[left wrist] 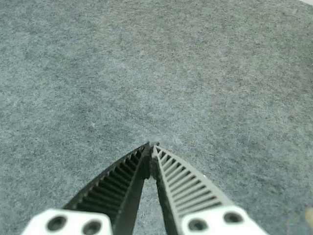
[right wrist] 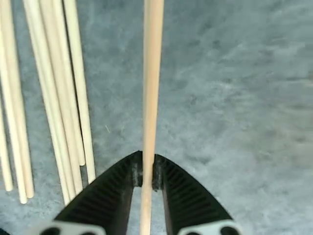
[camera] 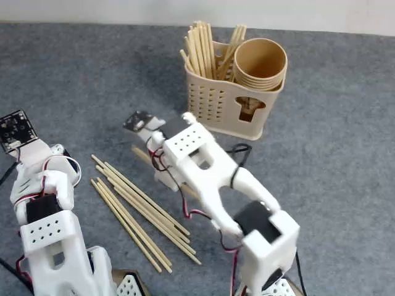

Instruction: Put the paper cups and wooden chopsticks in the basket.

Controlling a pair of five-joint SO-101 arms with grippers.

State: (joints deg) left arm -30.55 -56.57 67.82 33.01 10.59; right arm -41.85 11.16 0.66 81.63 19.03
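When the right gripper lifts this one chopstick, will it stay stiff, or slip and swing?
Probably stiff: the chopstick looks like straight, thin wood. It may pivot or slip, since the right gripper pinches it at one narrow spot.

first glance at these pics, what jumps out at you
The beige basket at the far side of the grey mat stands out, holding stacked paper cups and a sheaf of upright chopsticks. Nearer the arms, loose chopsticks lie fanned on the mat, and the right gripper is shut on a single chopstick beside them. The left gripper is shut over bare mat.
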